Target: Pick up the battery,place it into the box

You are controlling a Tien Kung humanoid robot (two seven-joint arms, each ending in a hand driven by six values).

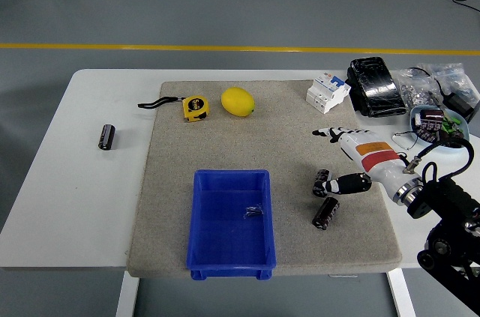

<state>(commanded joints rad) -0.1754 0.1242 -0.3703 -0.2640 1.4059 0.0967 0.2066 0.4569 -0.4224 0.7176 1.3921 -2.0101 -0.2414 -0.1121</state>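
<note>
The right robot hand (346, 161), white with an orange band, reaches in from the right over the grey felt mat (300, 118) on the white table (75, 197); its fingers are spread and hold nothing. A black cylindrical battery (325, 213) lies on the mat just below the curled thumb, right of the blue rectangular plastic box (231, 257). A second black cylindrical battery (107, 137) lies on the bare table at the left, well apart. A yellow lemon (238, 101) and yellow tape measure (196, 108) sit near the mat's far edge.
</note>
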